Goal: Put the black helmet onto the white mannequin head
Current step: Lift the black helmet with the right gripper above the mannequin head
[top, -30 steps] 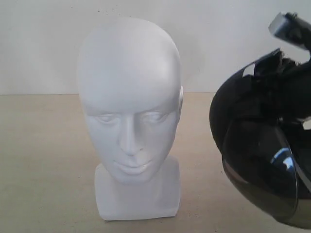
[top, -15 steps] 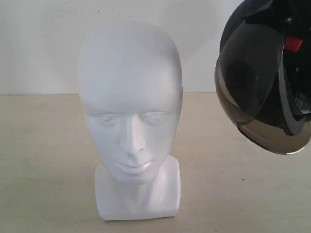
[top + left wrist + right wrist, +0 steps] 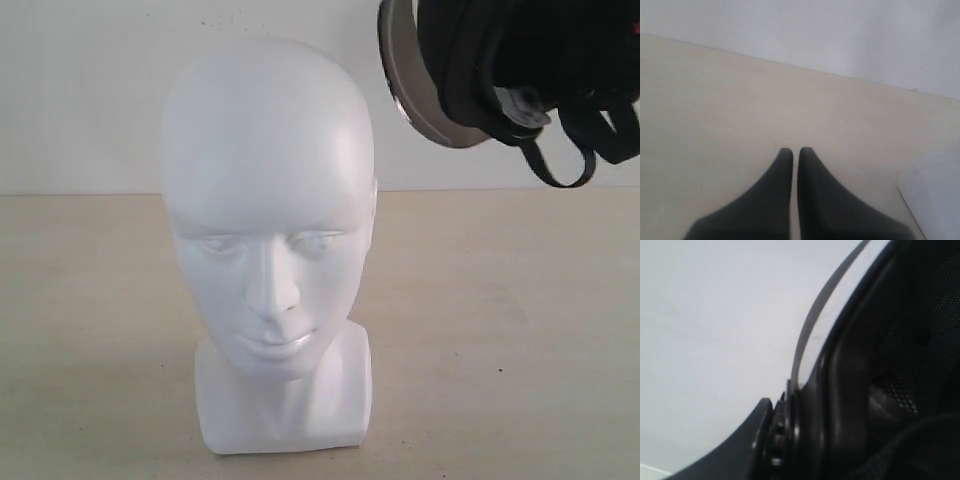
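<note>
Helmet (image 3: pixel 470 65) aloft, up beside head (image 3: pixel 265 200), clamped in R jaws; L jaws nearly touching, over desk (image 3: pixel 715 100).

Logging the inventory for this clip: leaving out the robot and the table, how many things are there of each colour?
Black: 1, the helmet
White: 1, the mannequin head
Total: 2
</note>
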